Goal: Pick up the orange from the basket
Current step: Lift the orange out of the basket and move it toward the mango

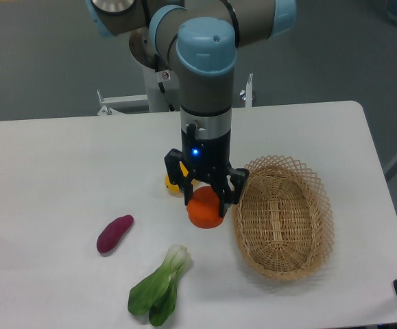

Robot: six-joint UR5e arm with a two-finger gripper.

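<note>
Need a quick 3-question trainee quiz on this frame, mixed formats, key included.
1. True or false: the basket has produce lying in it.
2. What is the gripper holding? A) purple sweet potato B) orange C) bok choy
3. Fill in: the orange hangs just to the ____ of the basket, image side.

Key:
1. False; only bare wicker shows inside.
2. B. The purple sweet potato and bok choy lie on the table.
3. Left.

Vertical arm, claw (pixel 204 194) downward, clamped
</note>
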